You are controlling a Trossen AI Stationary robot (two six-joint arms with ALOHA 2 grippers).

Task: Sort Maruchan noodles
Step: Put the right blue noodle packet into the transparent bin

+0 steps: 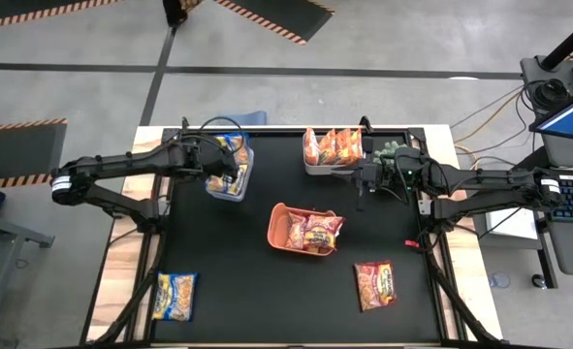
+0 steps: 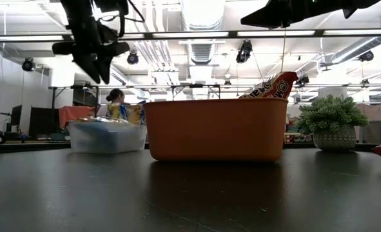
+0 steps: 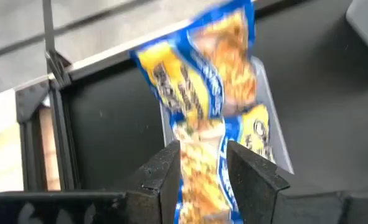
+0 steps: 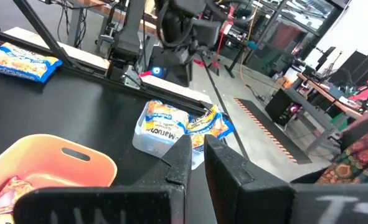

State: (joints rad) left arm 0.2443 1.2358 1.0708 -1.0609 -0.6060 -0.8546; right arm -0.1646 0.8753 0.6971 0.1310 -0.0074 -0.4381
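Note:
Several blue-and-yellow Maruchan noodles packets (image 3: 196, 87) lie in a clear bin (image 1: 247, 155) at the table's far left. My left gripper (image 3: 202, 155) hangs open above that bin (image 2: 106, 138), clear of the packets; the packets show through the gap between its fingers. My right gripper (image 4: 198, 143) is shut and empty, held level above the table beside the white bin (image 1: 315, 167) of orange packets (image 1: 330, 145). Red packets (image 1: 315, 233) lie in the orange bin (image 1: 278, 218) at mid-table. A blue-and-yellow packet (image 1: 176, 294) and a red packet (image 1: 375, 284) lie flat near the front edge.
A small potted plant (image 1: 388, 150) stands at the far right, close to my right gripper (image 1: 364, 184). The orange bin (image 2: 216, 129) sits between the two arms. A black frame rail runs around the dark mat. A person shows in the room beyond the table.

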